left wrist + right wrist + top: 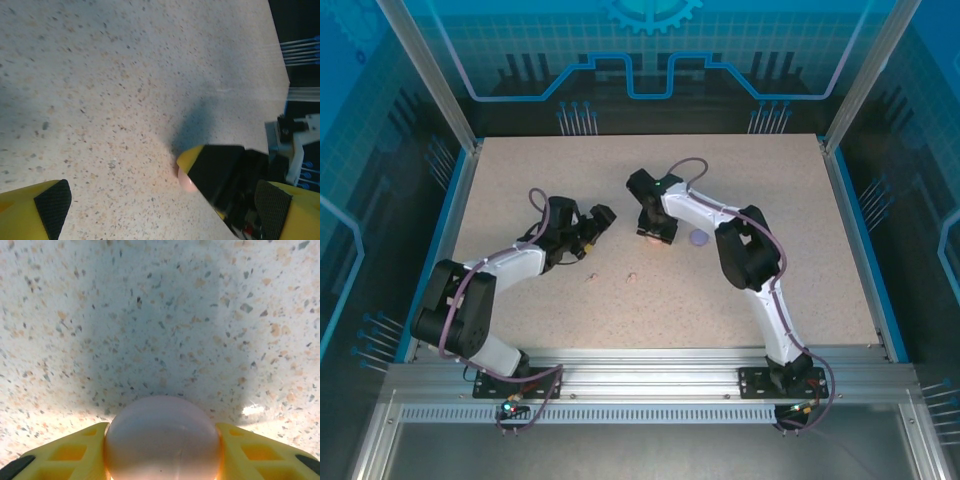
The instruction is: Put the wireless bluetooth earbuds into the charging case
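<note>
Between the fingers of the right gripper: the pink charging case, round and smooth, its dome facing the wrist camera.
Right gripper's grasp: both yellow fingers press against the case's sides, closed only as far as the case allows. Whether the case rests on the speckled table or hangs just above it cannot be told.
Outer side of the right gripper: a purple case lies on the table just beside the gripper, on the side away from the left arm, clear of the fingers.
Left gripper: fingers spread wide with nothing between the dark pads, above bare table.
Ahead of the left gripper: the right gripper's finger and an edge of the pink case, close by and toward the left gripper's right finger.
Earbuds: two tiny pale specks on the table. One lies behind the left gripper, toward the arm bases. The other lies between the two grippers and back toward the bases. Neither is touched; their colour is too small to tell.
</note>
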`<state>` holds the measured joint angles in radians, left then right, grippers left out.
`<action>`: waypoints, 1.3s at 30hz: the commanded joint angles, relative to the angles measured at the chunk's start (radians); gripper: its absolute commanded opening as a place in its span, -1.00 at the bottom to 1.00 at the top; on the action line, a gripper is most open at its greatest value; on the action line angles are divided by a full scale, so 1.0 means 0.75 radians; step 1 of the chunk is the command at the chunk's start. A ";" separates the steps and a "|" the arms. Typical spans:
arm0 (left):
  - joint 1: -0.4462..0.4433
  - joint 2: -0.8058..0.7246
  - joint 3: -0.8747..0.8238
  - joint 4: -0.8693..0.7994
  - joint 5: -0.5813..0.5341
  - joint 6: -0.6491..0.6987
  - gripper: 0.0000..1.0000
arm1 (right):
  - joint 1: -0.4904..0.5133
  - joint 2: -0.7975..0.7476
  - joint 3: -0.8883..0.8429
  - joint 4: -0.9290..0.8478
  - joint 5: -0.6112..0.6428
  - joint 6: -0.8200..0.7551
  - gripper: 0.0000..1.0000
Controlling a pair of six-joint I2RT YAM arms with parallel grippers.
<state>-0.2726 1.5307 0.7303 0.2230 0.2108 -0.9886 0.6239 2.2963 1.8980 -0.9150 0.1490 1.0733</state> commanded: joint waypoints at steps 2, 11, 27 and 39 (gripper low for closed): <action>-0.021 0.044 -0.055 0.378 0.143 0.032 0.98 | -0.069 -0.043 0.038 0.078 -0.150 0.123 -0.08; -0.078 0.164 -0.079 0.619 0.167 0.086 0.97 | -0.133 -0.054 0.083 0.124 -0.273 0.228 -0.08; -0.167 0.402 -0.040 0.825 0.153 0.121 0.67 | -0.152 -0.087 0.048 0.188 -0.395 0.321 -0.07; -0.191 0.504 0.030 0.881 0.115 0.088 0.48 | -0.147 -0.127 -0.005 0.216 -0.415 0.320 -0.07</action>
<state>-0.4091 1.8893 0.7265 0.8368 0.3119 -0.9173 0.5198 2.2379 1.9114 -0.7544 -0.1432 1.3025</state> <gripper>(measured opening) 0.742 0.467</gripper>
